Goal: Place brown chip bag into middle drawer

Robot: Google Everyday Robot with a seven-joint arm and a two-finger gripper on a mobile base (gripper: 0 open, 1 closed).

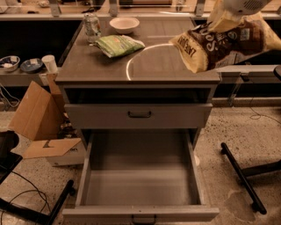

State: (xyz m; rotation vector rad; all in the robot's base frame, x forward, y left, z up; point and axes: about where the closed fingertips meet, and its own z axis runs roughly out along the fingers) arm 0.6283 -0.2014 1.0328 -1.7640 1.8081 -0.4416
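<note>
The brown chip bag point(228, 44), dark brown with cream-yellow ends and white lettering, hangs in the air over the counter's right edge. My gripper point(232, 12) is at the top right, shut on the bag's upper end; only its white lower part shows. The middle drawer point(140, 182) is pulled fully open below, a deep grey box with a bare flat floor and a small dark handle point(144, 218) on its front. The bag is well above the drawer and to the right of its middle.
A green chip bag point(118, 45), a white bowl point(124, 24) and a can point(91, 24) sit on the counter point(145, 66). A closed drawer front with a black handle point(139, 114) is above the open drawer. A cardboard box point(37, 114) stands left, black chair legs point(239, 173) right.
</note>
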